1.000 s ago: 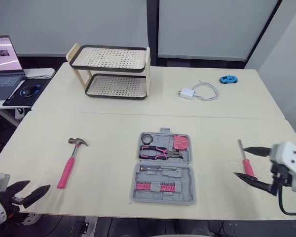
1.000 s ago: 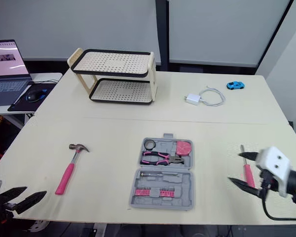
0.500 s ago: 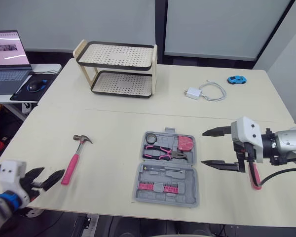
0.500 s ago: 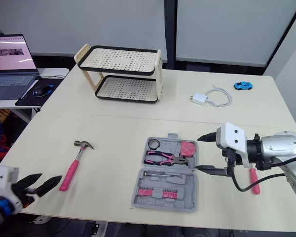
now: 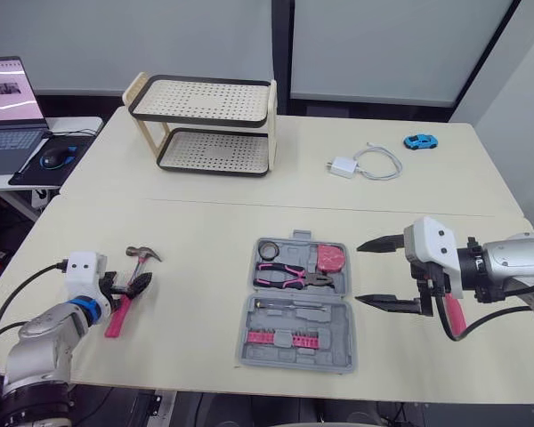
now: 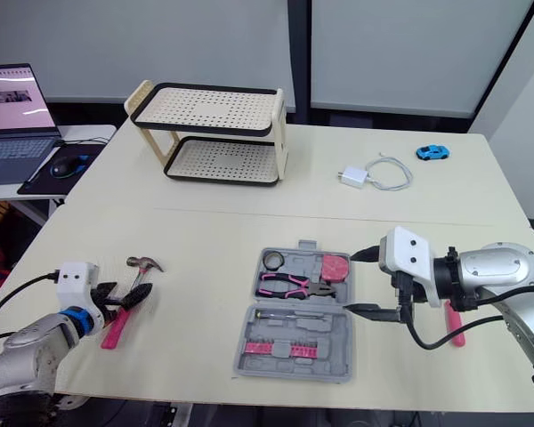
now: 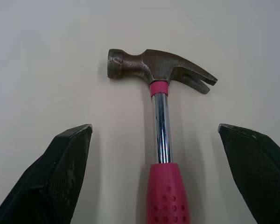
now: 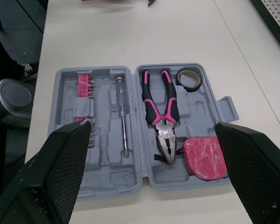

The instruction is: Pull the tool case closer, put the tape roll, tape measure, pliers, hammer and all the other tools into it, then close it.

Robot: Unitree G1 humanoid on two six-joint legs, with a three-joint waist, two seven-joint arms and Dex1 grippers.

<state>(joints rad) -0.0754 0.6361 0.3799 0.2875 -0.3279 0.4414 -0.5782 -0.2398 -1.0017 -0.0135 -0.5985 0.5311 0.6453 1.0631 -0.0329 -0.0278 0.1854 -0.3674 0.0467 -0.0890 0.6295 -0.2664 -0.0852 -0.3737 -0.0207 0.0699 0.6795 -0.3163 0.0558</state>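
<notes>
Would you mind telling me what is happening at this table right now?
A two-armed robot is packing a tool case, which lies open with pliers, tape roll and tape measure already inside. Its left gripper is open astride the hammer, not yet gripping. Its right gripper hangs open beside the case's right edge. A pink-handled screwdriver lies on the table by the right arm.

Cream table [image 5: 205,222], grey wall panels [image 5: 374,44], side desk [image 5: 36,173] with laptop [image 5: 7,102].
</notes>
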